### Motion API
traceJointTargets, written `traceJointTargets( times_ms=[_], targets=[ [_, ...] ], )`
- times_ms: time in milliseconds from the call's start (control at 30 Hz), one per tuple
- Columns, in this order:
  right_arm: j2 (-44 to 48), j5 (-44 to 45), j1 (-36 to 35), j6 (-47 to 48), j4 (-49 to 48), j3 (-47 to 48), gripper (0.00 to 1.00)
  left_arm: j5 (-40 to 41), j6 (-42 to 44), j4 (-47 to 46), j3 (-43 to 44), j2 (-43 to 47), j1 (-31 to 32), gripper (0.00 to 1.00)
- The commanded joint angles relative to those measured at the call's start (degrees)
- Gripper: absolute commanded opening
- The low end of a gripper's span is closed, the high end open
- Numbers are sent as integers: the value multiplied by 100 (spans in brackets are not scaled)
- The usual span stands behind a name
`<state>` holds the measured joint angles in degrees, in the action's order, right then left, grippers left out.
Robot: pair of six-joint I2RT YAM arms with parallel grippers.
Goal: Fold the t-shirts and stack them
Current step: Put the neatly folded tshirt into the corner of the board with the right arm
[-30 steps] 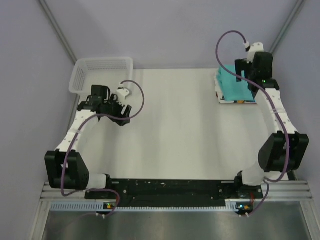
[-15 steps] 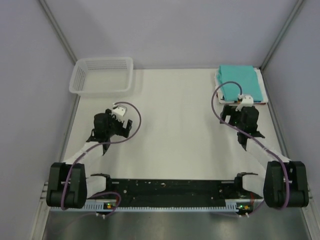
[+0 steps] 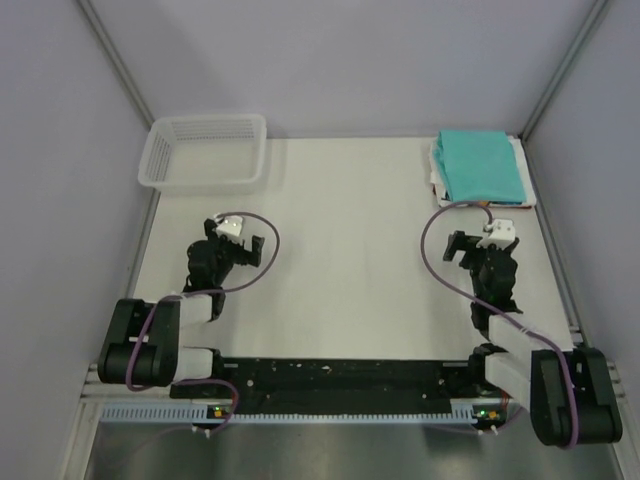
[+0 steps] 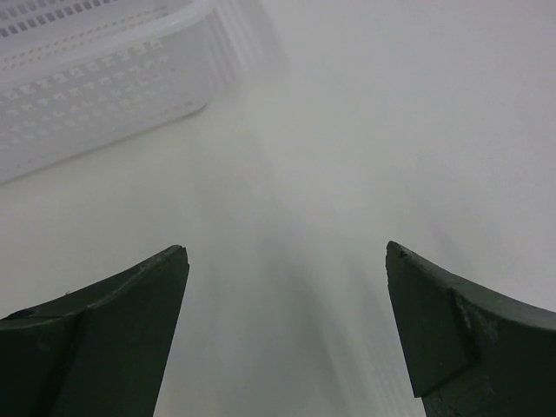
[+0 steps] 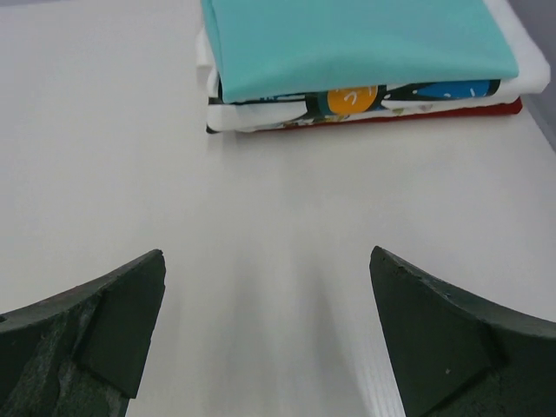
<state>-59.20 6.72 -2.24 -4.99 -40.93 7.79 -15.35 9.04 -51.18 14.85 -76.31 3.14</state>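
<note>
A folded teal-green t-shirt (image 3: 482, 165) lies on top of a stack at the table's far right corner. Under it lies the folded white t-shirt with blue and orange print (image 5: 373, 97), over a red edge. The right wrist view shows the teal shirt (image 5: 347, 39) ahead of my right gripper (image 5: 265, 300), which is open, empty and well short of the stack. In the top view my right gripper (image 3: 482, 252) sits near its base. My left gripper (image 3: 228, 245) is open and empty over bare table (image 4: 287, 295).
A white plastic mesh basket (image 3: 205, 153) stands at the far left corner; its wall shows in the left wrist view (image 4: 95, 87). Grey walls close in the table on the left, back and right.
Both arms have drawn back toward their bases. My right gripper has left the shirt stack and moved to the near side. My left gripper has stayed near the basket.
</note>
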Motion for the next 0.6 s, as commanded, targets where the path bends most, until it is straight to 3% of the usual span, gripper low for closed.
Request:
traceJointTargets(
  times_ms=[0, 567],
  targets=[
    [198, 295, -92, -10, -785, -146, 99, -12, -122, -920, -70, 20, -32, 99],
    [14, 251, -110, 16, -627, 38, 99, 296, -253, -1114, -97, -94, -32, 99]
  ],
)
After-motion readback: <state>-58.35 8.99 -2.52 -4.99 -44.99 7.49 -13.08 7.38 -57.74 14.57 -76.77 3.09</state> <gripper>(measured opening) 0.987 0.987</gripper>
